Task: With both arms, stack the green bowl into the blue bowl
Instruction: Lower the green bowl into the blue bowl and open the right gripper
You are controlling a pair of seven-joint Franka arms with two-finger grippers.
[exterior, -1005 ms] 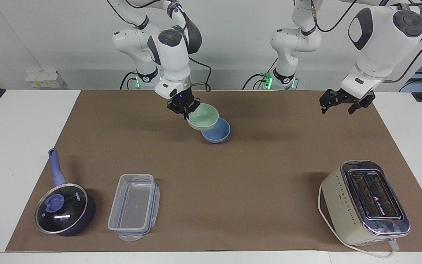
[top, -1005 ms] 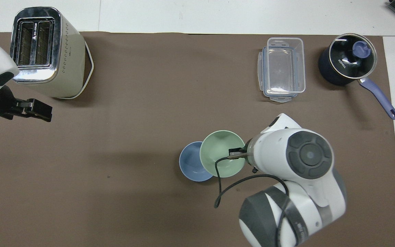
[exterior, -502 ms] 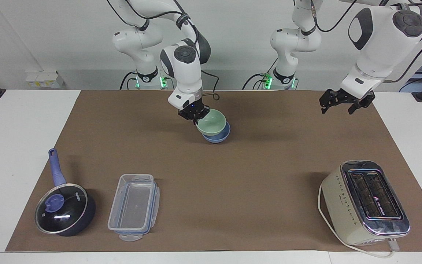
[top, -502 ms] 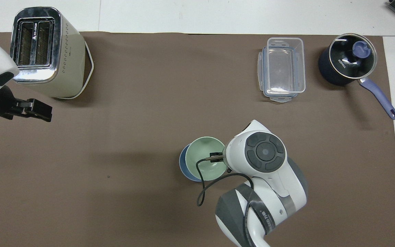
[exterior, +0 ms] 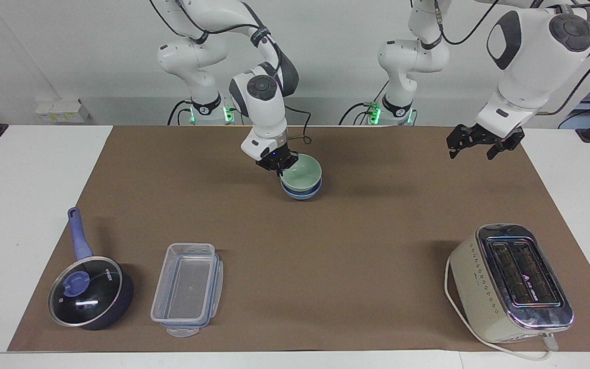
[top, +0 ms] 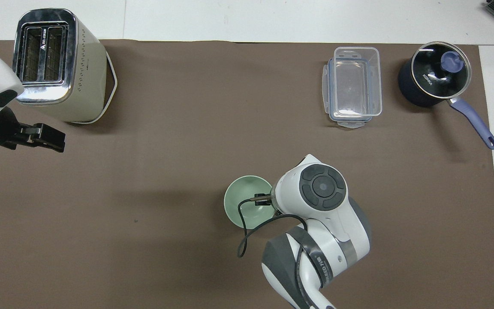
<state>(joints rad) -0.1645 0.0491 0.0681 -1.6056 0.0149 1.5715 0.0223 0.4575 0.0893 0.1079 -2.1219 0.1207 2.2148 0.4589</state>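
Saucepan lid [top: 440, 71]: you can read "KONKA" in white letters on the glass.
Toaster [exterior: 525, 284]: you see a small logo on its top plate, too small to read.
Right arm [top: 322, 268]: lettering on its band stays illegible.

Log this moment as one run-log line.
right hand: shut on green bowl | green bowl: nested in blue bowl | left hand: open, waiting

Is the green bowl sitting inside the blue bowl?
Yes, the green bowl sits nested in the blue bowl, whose rim shows just beneath it.
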